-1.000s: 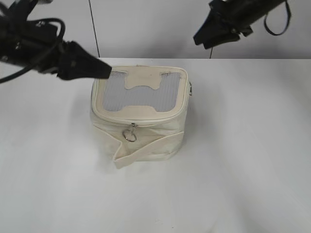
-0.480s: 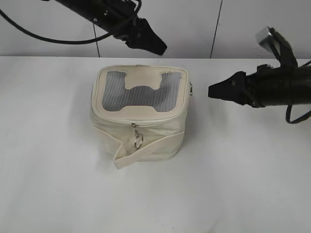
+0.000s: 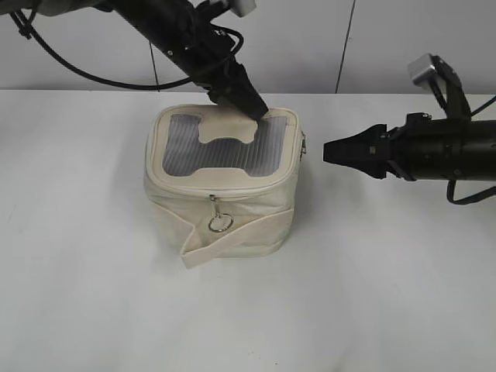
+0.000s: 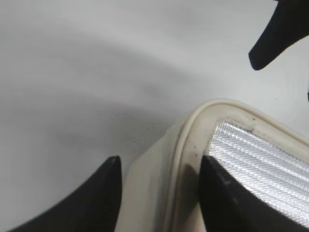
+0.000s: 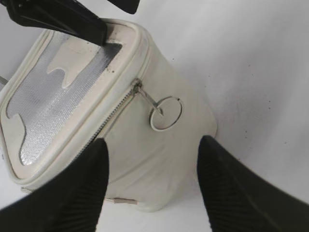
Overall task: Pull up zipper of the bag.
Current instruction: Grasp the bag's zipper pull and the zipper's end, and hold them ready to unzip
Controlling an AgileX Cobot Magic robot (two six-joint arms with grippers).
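White table [image 3: 93,294], one bag [image 3: 225,209], two ring-pull sliders, two claws, left claw [image 4: 159,193] and right claw [image 5: 152,186], both parted, empty.

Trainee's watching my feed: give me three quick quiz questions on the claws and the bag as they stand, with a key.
1. True or false: the left claw is down at the back edge of the bag's top.
2. The right claw is: A) gripping a ring pull, B) open beside the bag, C) on the strap.
3. What hangs from the front slider?

Key: 1 true. 2 B. 3 A round ring pull.
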